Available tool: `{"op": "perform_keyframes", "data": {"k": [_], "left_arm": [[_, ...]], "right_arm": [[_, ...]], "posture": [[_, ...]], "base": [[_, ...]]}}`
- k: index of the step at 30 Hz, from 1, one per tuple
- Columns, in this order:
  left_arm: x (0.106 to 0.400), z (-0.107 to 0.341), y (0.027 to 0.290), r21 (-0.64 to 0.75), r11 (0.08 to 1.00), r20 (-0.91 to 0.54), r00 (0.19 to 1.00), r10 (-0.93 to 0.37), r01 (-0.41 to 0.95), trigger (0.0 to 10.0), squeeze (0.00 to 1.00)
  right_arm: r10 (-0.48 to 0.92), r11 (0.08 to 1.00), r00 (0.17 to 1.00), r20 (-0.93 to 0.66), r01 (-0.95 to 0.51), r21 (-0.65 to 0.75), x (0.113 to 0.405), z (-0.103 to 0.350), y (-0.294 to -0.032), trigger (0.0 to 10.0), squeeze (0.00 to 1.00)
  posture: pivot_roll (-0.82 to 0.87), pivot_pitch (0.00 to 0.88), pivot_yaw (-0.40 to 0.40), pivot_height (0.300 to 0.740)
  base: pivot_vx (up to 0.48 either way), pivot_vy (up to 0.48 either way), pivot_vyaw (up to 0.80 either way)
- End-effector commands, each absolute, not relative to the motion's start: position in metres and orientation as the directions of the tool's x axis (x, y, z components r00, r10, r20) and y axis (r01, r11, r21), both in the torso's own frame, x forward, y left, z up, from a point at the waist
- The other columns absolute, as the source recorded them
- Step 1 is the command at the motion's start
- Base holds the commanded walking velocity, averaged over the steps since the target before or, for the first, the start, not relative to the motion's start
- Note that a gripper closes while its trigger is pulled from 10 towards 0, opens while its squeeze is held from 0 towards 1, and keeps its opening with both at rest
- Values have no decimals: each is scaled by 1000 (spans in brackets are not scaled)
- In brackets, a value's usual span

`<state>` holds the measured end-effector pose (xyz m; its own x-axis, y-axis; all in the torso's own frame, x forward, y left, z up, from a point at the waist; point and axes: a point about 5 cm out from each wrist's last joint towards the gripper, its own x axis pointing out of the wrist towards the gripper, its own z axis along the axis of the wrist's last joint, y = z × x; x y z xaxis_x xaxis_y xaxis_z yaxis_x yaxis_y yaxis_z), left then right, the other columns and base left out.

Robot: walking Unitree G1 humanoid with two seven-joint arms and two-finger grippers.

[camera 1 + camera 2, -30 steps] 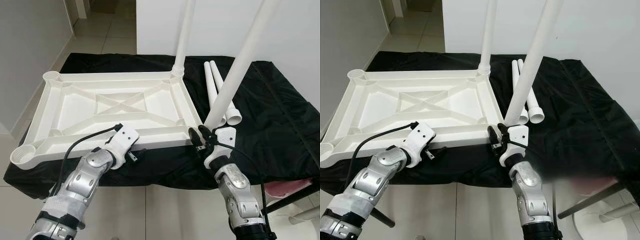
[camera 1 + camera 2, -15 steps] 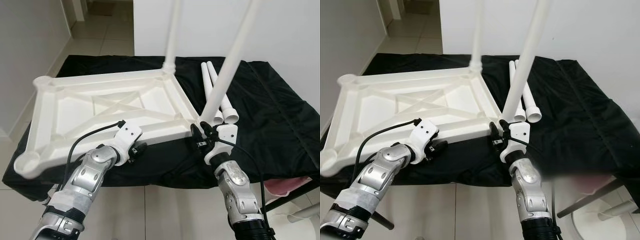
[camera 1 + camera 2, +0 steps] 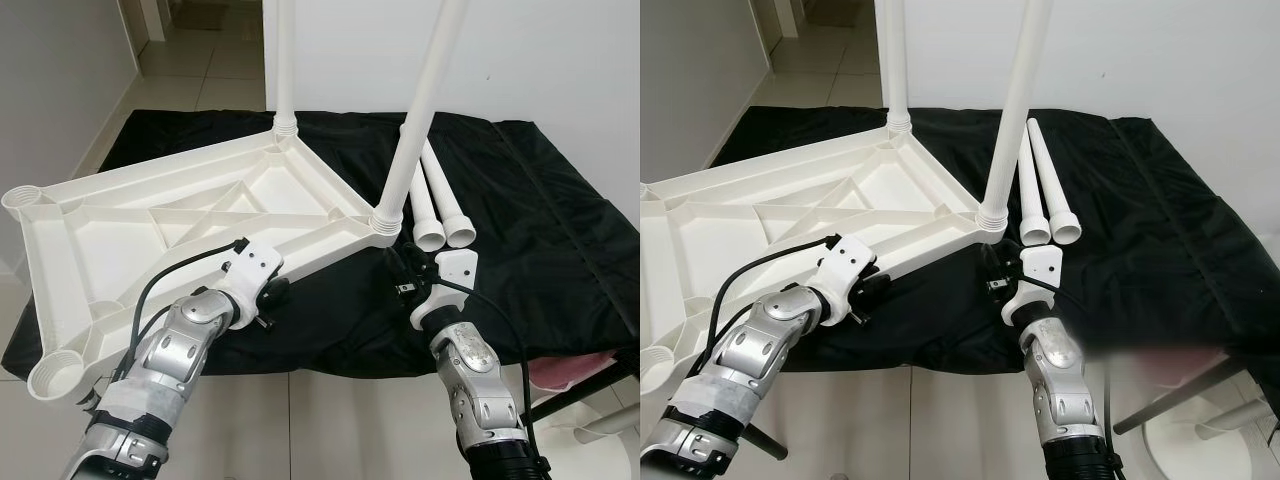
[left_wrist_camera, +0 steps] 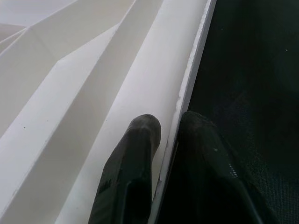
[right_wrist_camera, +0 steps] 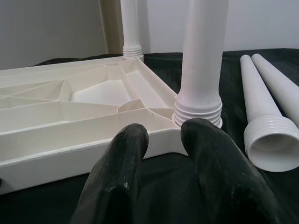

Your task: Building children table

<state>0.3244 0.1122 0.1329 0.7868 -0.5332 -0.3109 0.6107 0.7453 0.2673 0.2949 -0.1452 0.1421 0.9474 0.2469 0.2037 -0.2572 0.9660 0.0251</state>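
At the tabletop's (image 3: 150, 215) near rim, your left gripper (image 4: 169, 128) pinched the edge while your right gripper (image 5: 163, 140) sat empty and parted; slippage risked toppling both fitted legs (image 3: 420, 110).

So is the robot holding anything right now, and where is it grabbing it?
The left end effector pinches the white tabletop by its thin near edge. The right end effector holds nothing; its fingers sit open by a corner.
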Motion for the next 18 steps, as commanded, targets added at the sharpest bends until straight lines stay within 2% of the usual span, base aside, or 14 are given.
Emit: {"op": "perform_keyframes", "data": {"k": [1,5,6,8,9,18], "left_arm": [[325,131,110,279,756,-308,801,-514,592,10000,0],[324,133,102,265,746,-289,789,-543,611,10000,0],[322,134,98,242,748,-280,782,-557,619,10000,1000],[322,136,95,236,746,-267,780,-566,622,10000,1000],[321,138,93,256,731,-259,773,-579,633,10000,0],[319,149,95,233,719,-206,756,-621,655,10000,0]], "right_arm": [[243,968,950,197,-250,13,295,140,-146,10000,0],[243,968,949,199,-250,12,296,140,-146,10000,0],[243,968,949,201,-250,11,297,141,-146,10000,0],[241,968,949,204,-249,12,298,141,-146,10000,0],[241,969,948,207,-248,12,298,142,-146,10000,0],[243,968,947,211,-252,13,299,142,-143,10000,0]], "posture": [[0,28,-17,740],[1,25,-17,740],[1,25,-17,740],[1,19,-15,740],[1,19,-15,740],[6,14,-17,740]], "base": [[0,0,0],[0,0,0],[0,0,0],[0,0,0],[0,0,0],[0,0,0]]}}
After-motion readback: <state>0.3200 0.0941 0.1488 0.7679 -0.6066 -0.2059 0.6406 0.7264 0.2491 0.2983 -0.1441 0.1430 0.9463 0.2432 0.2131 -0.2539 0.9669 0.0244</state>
